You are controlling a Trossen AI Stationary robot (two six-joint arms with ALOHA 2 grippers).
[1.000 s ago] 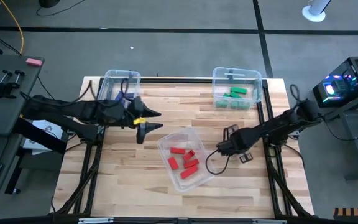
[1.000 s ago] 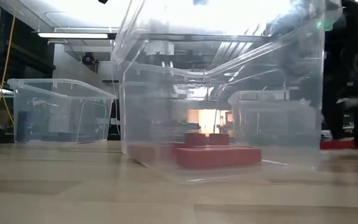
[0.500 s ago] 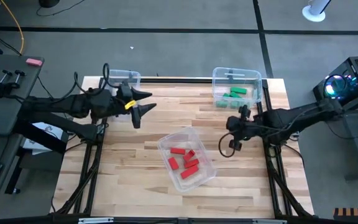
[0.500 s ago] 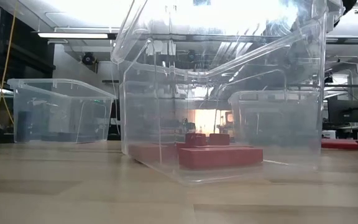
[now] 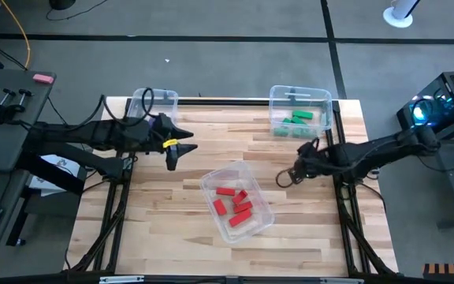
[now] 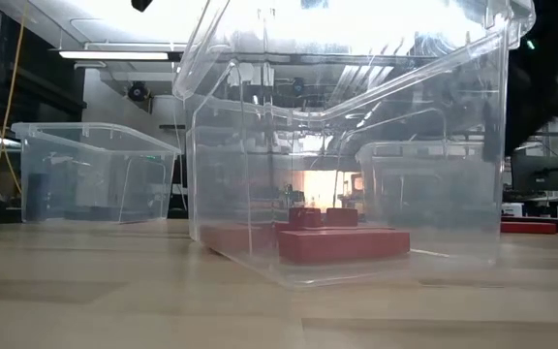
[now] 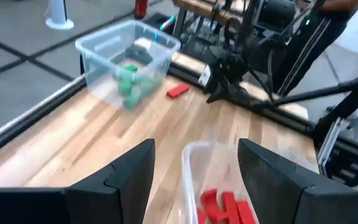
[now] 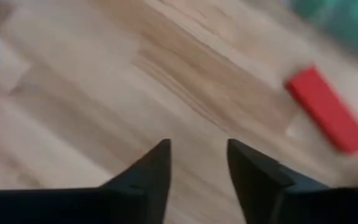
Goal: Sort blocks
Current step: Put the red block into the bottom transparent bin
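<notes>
Several red blocks (image 5: pixel 234 203) lie in a clear bin (image 5: pixel 260 217) at the table's middle. Green blocks (image 5: pixel 297 119) lie in a clear bin (image 5: pixel 321 101) at the far right. One red block (image 8: pixel 328 118) lies flat on the bare wood beside the green bin; it also shows in the left wrist view (image 7: pixel 178 91). My right gripper (image 5: pixel 284 177) hangs open over the wood, right of the middle bin, nothing between its fingers (image 8: pixel 151 171). My left gripper (image 5: pixel 181 150) hovers open left of the middle bin, its fingers (image 7: pixel 129 177) apart and bare.
A third clear bin (image 5: pixel 153 101) stands at the far left corner, partly under my left arm. In the low view the middle bin's wall (image 6: pixel 356 145) fills most of the picture. Bare wood lies along the near edge (image 5: pixel 211 252).
My right gripper has risen from low beside the middle bin's right side and has rolled about its own pointing line. It now hangs higher over the wood. The blocks and bins have stayed where they were.
</notes>
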